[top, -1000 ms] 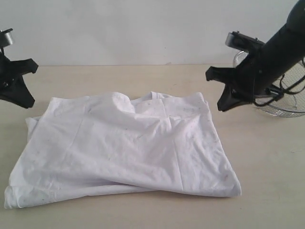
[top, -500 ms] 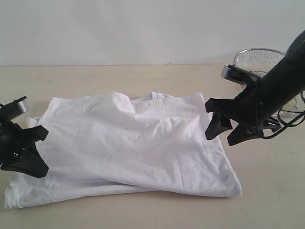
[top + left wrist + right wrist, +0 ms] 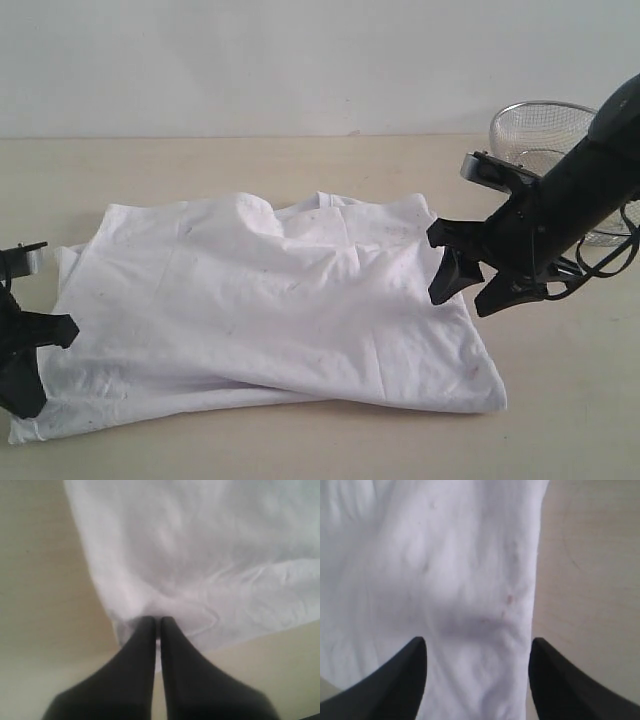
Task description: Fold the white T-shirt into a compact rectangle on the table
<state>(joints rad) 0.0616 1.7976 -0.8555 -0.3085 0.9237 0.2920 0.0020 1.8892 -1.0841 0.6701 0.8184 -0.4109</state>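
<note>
The white T-shirt (image 3: 270, 300) lies crumpled and roughly folded on the table (image 3: 560, 400), plain side up; no lettering shows. My left gripper (image 3: 25, 405) is low at the shirt's front-left corner. In the left wrist view it (image 3: 156, 622) is shut, its tips touching the shirt's (image 3: 200, 555) edge, with no cloth visibly pinched. My right gripper (image 3: 465, 297) hovers at the shirt's right edge. In the right wrist view it (image 3: 477, 647) is open, and the shirt's (image 3: 445, 580) edge strip runs between the two fingers.
A silver wire-mesh basket (image 3: 545, 130) stands at the back right, behind the right arm. Bare table lies right of the shirt (image 3: 590, 580) and along the front edge. A pale wall closes the back.
The left arm dropped from the far left down to the shirt's front-left corner, still shut. The right arm came down and inward to the shirt's right edge, and its jaws opened.
</note>
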